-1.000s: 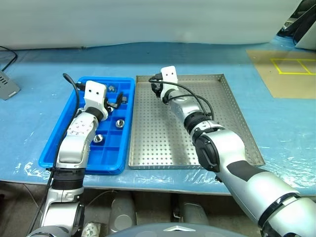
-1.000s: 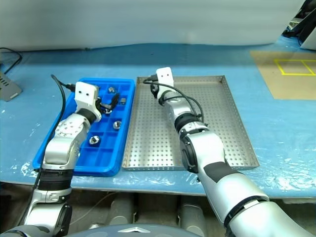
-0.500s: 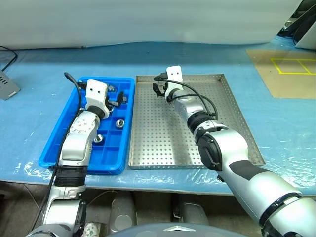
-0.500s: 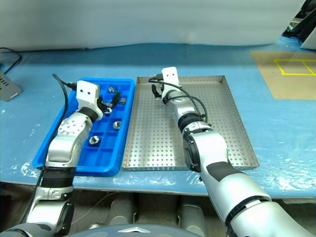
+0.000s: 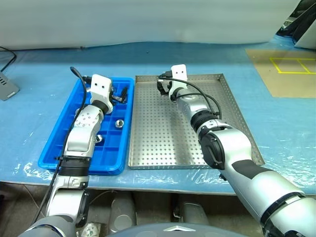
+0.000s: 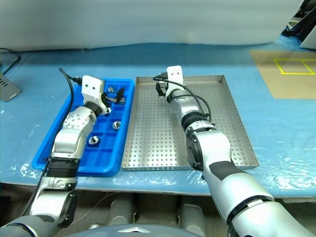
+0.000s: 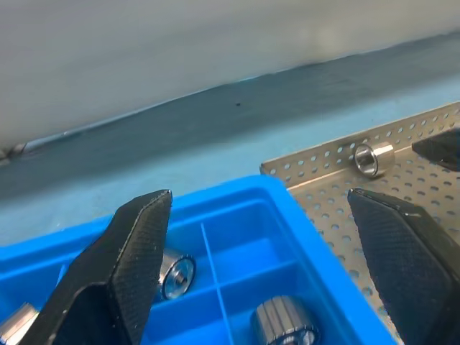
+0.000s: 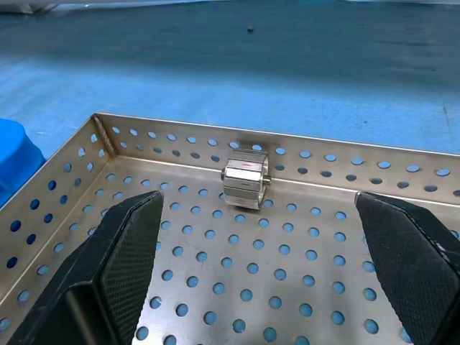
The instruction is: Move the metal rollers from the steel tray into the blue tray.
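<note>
No readable writing or labels can be made out anywhere. On the blue-covered worktop [image 5: 276,118], a few metal rollers [image 5: 119,123] are seen sitting in compartments of the blue tray [image 5: 49,153] on the left; some are partly blocked by the left arm. The left pincer [image 5: 121,95] is held spread wide over the tray's far end, nothing in it. In the steel tray [image 5: 232,128], one roller [image 8: 246,177] is left lying by the far-left corner, untouched, with the right pincer [image 5: 164,87] spread wide and empty just near of it.

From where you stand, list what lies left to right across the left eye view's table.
grey device → blue tray → left gripper → steel tray → tan mat with yellow lines
</note>
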Tool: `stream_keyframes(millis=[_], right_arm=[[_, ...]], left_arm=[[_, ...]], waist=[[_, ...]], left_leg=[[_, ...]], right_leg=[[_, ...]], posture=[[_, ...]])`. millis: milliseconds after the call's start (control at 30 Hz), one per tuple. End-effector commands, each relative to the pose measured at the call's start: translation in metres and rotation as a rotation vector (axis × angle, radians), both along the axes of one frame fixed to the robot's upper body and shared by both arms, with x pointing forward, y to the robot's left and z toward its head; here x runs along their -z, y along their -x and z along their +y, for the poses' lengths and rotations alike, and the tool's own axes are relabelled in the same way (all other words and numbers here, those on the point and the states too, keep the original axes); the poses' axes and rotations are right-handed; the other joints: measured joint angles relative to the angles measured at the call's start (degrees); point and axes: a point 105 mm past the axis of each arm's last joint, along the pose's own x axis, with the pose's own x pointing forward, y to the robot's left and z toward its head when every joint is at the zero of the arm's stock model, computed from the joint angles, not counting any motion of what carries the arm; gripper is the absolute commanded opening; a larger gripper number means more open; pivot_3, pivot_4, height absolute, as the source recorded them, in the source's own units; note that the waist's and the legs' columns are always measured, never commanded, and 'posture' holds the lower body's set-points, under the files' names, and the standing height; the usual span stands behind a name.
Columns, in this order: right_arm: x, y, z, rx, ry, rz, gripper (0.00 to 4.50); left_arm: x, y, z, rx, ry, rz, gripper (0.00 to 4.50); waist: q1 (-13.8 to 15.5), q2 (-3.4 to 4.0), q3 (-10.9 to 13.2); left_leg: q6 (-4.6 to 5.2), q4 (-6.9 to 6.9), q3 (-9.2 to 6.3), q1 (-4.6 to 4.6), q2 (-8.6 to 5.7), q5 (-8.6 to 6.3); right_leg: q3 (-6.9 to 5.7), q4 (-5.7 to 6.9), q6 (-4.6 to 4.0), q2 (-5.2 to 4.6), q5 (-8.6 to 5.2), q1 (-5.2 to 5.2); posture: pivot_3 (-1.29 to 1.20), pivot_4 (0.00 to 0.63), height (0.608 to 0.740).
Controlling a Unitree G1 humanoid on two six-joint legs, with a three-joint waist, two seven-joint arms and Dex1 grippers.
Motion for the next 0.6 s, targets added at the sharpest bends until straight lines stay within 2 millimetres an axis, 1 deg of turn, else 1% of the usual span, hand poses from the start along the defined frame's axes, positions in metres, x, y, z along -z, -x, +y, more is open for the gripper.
stream_keyframes(millis=[33, 200, 400, 467, 600], right_arm=[[-0.0111, -0.0013, 0.0020, -0.012, -0.013, -0.043, 4.46], [-0.0134, 0.0001, 0.0052, -0.048, -0.047, -0.065, 4.46], [-0.0133, 0.0009, 0.0088, -0.053, -0.036, -0.073, 4.46], [-0.0117, 0.0007, 0.0084, -0.042, -0.023, -0.065, 4.46], [-0.0156, -0.0003, 0.0044, -0.050, -0.047, -0.066, 4.46]], left_arm=[[-0.0150, -0.0011, -0.0069, 0.025, -0.003, -0.059, 4.15], [-0.0120, 0.0002, -0.0132, 0.047, -0.010, -0.053, 4.15], [-0.0143, -0.0004, -0.0090, 0.040, -0.017, -0.055, 4.15], [-0.0145, 0.0000, -0.0077, 0.039, -0.022, -0.054, 4.15], [-0.0144, 0.0019, -0.0045, 0.036, -0.023, -0.053, 4.15]], waist=[[-0.1, 0.00, 0.0], [-0.1, 0.00, 0.0], [-0.1, 0.00, 0.0], [-0.1, 0.00, 0.0], [-0.1, 0.00, 0.0]], left_leg=[[0.00, 0.00, 0.00, 0.00, 0.00, 0.00], [0.01, -0.02, 0.00, -0.01, 0.00, 0.00], [0.02, -0.01, 0.00, -0.03, 0.00, 0.00], [0.02, -0.01, 0.00, -0.03, 0.00, 0.00], [0.02, -0.01, 0.00, -0.04, 0.00, 0.00]], right_leg=[[0.00, 0.00, 0.00, 0.00, 0.00, 0.00], [0.00, 0.00, 0.00, 0.00, 0.00, -0.02], [0.00, 0.00, 0.00, 0.00, 0.00, -0.04], [0.00, 0.00, -0.01, 0.00, 0.00, -0.04], [0.00, 0.00, -0.01, 0.00, 0.00, -0.05]], posture=[[0.16, 0.150, 0.740], [0.15, 0.150, 0.740], [0.15, 0.150, 0.740], [0.16, 0.150, 0.740], [0.16, 0.150, 0.740]])
